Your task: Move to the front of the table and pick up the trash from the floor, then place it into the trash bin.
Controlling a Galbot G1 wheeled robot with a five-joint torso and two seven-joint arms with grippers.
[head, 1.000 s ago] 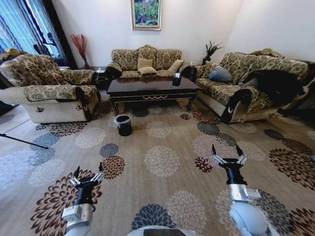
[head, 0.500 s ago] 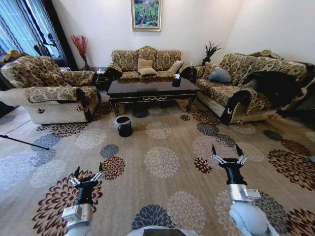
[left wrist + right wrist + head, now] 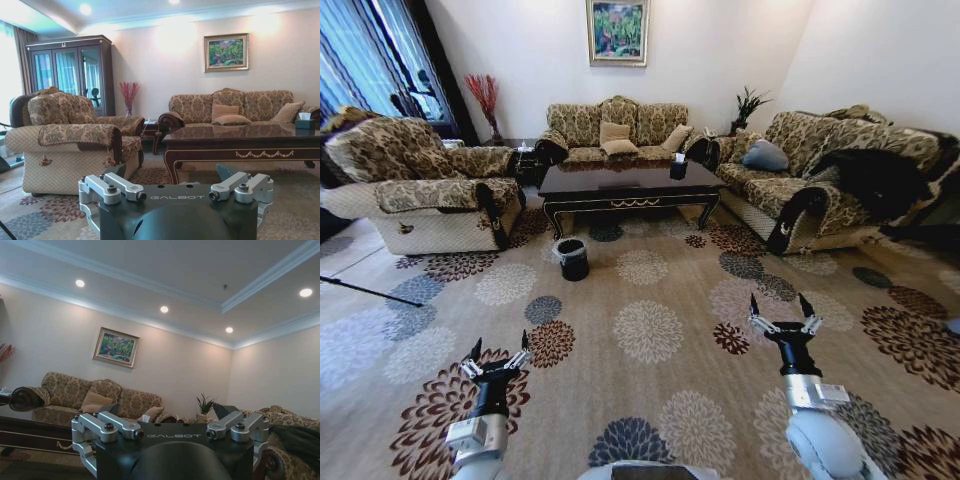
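The dark glossy table (image 3: 630, 180) stands far ahead between the sofas, also seen in the left wrist view as the table (image 3: 240, 135). The black trash bin (image 3: 572, 257) with its clear liner sits on the patterned floor (image 3: 650, 285) just in front of the table's left end. From here I cannot tell the trash from the carpet's pattern. My left gripper (image 3: 500, 348) hangs open low at the near left, holding nothing. My right gripper (image 3: 779, 304) is open at the near right, also holding nothing. Both are well short of the bin.
An armchair (image 3: 420, 190) stands at the left, a sofa (image 3: 615, 125) behind the table, and another sofa (image 3: 820, 175) at the right. A black tissue box (image 3: 678, 167) rests on the table. Wide carpet lies between me and the bin.
The whole picture has shifted slightly, so the camera has moved a little. Both grippers keep the same open pose.
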